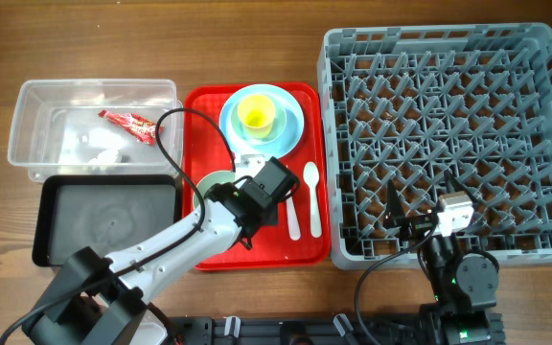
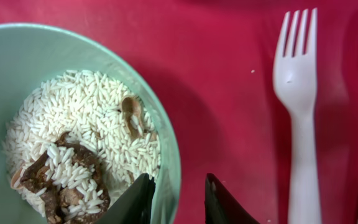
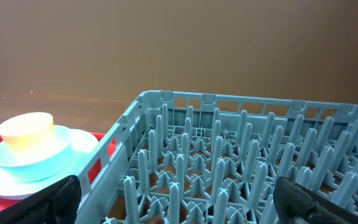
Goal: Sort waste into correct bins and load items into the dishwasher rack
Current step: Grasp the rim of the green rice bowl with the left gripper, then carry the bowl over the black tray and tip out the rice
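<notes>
Left of the red tray (image 1: 305, 251), the clear tub (image 1: 27, 125) is holding the wrapper (image 1: 130, 123) and tissue (image 1: 99, 149), and the black tray (image 1: 108, 218) is lying beside it. On the red tray's near-left part, the pale green bowl (image 2: 17, 68) is sitting full of rice scraps (image 2: 86, 118). The left gripper (image 2: 176, 202) is straddling its rim, jaws narrow, the outer finger seemingly not touching. Such a thin rim pinch is risking a tilt that would spill rice onto the red tray or the fork (image 2: 297, 112). Right of the red tray, the right gripper (image 3: 176, 193) is hanging spread wide and empty over the rack (image 1: 439, 43).
</notes>
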`<move>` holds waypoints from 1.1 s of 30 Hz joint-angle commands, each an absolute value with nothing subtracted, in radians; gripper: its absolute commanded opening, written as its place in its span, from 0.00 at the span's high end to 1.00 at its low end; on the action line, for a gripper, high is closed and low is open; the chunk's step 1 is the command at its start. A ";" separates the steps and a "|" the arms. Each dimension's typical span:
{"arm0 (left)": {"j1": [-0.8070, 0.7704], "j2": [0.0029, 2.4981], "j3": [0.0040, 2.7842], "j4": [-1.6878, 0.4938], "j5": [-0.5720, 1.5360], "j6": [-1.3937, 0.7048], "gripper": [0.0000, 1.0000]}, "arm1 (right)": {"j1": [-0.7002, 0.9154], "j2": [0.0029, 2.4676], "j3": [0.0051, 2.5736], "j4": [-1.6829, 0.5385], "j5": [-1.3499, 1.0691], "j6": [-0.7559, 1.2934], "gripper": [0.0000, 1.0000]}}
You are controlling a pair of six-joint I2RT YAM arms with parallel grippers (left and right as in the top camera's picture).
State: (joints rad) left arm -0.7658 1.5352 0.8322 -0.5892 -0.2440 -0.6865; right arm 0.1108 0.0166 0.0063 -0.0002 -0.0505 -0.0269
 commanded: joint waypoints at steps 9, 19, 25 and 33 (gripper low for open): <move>-0.768 1.539 0.817 -0.538 -0.309 -0.685 0.78 | 0.114 0.011 0.005 0.002 -0.045 -0.020 0.00; -0.768 1.592 0.817 -0.507 -0.307 -0.685 0.84 | 0.114 0.011 0.005 0.002 -0.044 -0.020 0.00; -0.768 1.579 0.818 -0.512 -0.308 -0.685 0.96 | 0.114 0.011 0.005 0.002 -0.044 -0.020 0.00; -0.750 1.407 0.823 -0.587 -0.222 -0.685 0.96 | 0.114 0.011 0.005 0.002 -0.045 -0.020 0.00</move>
